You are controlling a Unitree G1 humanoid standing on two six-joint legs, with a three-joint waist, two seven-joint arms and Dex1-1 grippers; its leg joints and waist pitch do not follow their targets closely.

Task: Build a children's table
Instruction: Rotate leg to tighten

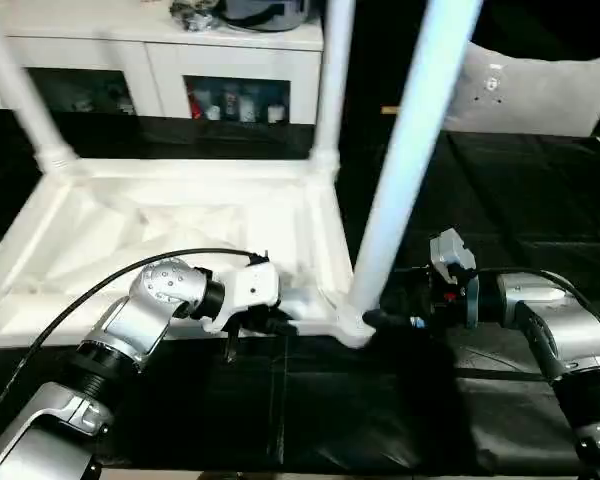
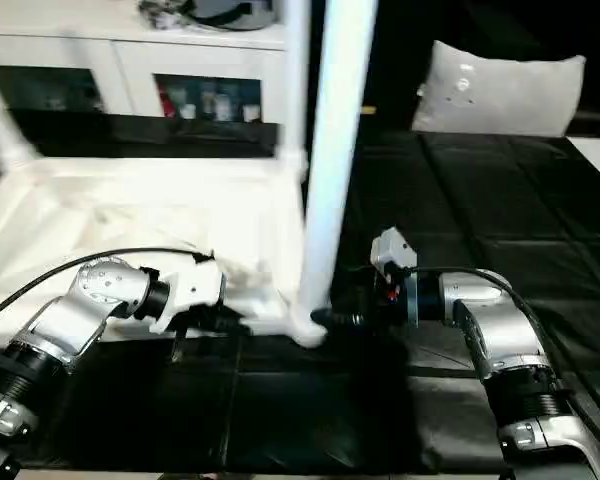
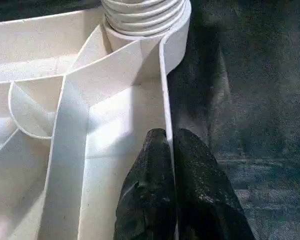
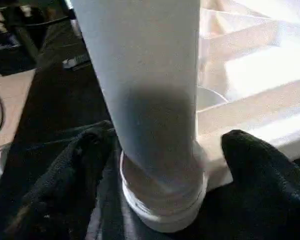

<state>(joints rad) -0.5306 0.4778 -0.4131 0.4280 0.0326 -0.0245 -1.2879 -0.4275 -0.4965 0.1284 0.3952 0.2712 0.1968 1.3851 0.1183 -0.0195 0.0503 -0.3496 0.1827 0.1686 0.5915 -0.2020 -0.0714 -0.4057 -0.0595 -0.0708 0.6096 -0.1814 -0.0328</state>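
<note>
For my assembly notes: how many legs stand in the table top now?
3. One leg at the far left corner, one at the far right corner, one at the near right corner. Others may be hidden.

Exposure: strong contrast; the white table burns out near its far rim, its ribs partly lost in glare.
Dark areas: the black cloth holds faint sheen and creases only.
Shadows: soft shade falls on the lower part of the near leg.
Focus: close fingers are soft; the cabinet is slightly blurred.
</note>
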